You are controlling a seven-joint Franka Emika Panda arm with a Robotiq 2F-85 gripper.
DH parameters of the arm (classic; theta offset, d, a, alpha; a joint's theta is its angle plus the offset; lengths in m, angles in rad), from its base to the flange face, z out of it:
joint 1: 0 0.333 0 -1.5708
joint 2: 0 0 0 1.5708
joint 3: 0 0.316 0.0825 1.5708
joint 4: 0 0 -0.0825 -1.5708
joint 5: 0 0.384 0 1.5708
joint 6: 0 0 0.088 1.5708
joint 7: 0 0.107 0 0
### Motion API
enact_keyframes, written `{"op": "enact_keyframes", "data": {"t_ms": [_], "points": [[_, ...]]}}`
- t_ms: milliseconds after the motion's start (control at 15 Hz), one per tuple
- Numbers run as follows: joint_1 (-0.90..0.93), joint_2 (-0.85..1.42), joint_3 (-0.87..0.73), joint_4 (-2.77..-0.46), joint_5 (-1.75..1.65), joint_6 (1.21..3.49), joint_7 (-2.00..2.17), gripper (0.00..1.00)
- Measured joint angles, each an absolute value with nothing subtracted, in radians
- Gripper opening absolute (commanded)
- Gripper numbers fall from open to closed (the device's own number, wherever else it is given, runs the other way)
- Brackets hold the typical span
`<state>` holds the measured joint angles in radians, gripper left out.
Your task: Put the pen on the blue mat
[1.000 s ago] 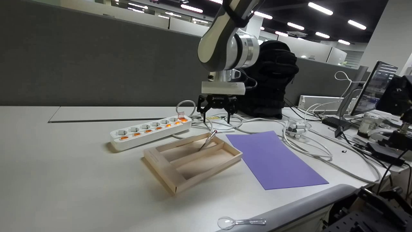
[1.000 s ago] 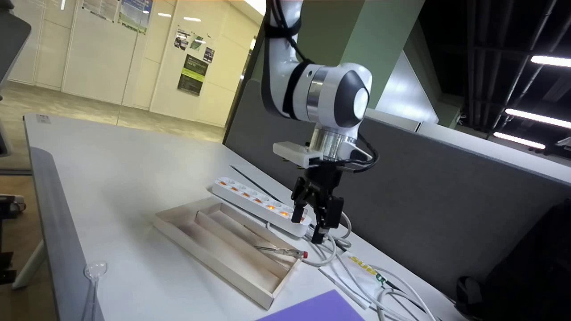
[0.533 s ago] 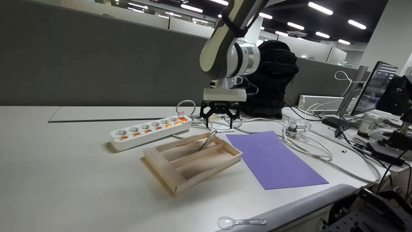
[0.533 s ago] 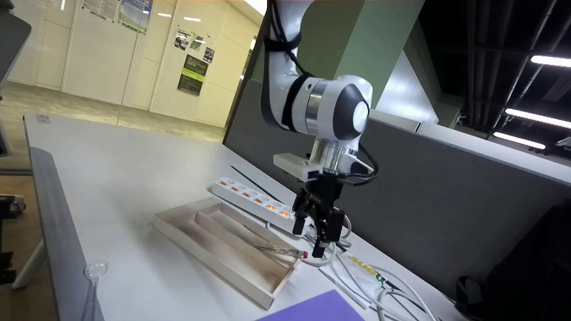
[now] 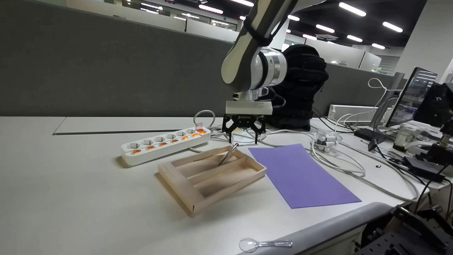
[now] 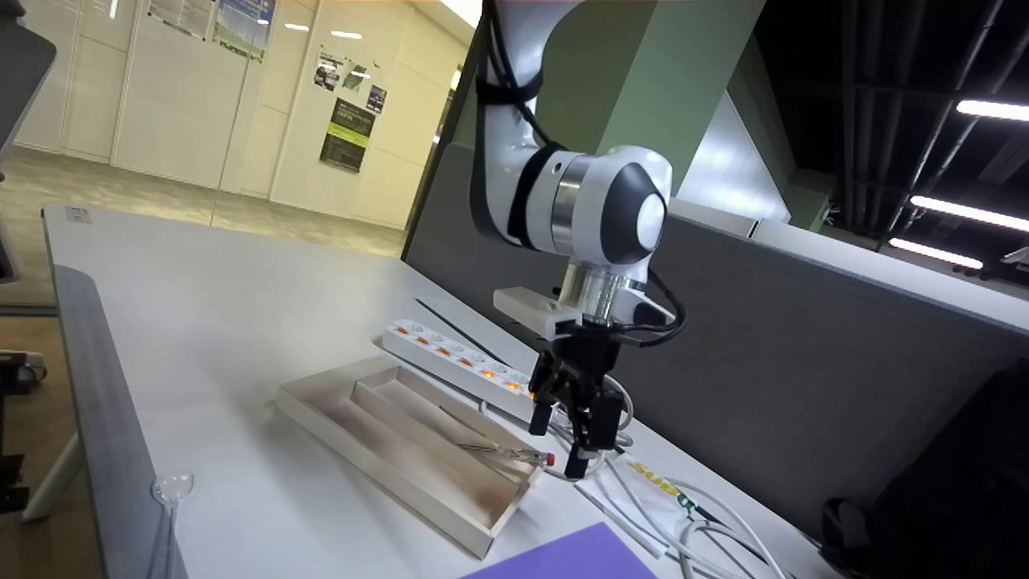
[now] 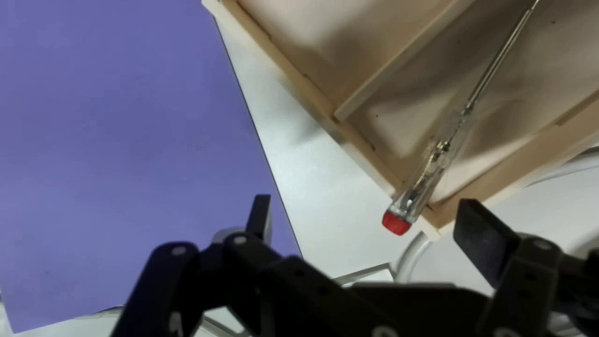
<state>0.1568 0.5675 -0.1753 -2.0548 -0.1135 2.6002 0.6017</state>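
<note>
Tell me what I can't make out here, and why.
Pen: tip cut off by the wrist view's top edge, too small in both exterior views.
Blue mat: cut off by the bottom edge in an exterior view.
Power strip: one end partly hidden behind the gripper there.

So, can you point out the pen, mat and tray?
Pen (image 7: 435, 160): wrist view, on its clear handle.
Mat (image 5: 301, 176): in an exterior view, on its middle.
Tray (image 5: 179, 181): in an exterior view, on its broad end.
</note>
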Motion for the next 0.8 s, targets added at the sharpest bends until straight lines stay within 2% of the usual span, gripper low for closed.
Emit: {"op": "enact_keyframes", "data": {"t_ms": [400, 467, 533, 800], "points": [[0.177, 0.586, -0.177, -2.047, -0.113, 2.602, 0.606, 1.0], [0.178, 0.591, -0.177, -2.043, -0.113, 2.602, 0.607, 0.75], [0.179, 0.596, -0.178, -2.039, -0.113, 2.602, 0.608, 0.75], [0.18, 0.612, -0.186, -2.028, -0.112, 2.603, 0.612, 0.45]]}}
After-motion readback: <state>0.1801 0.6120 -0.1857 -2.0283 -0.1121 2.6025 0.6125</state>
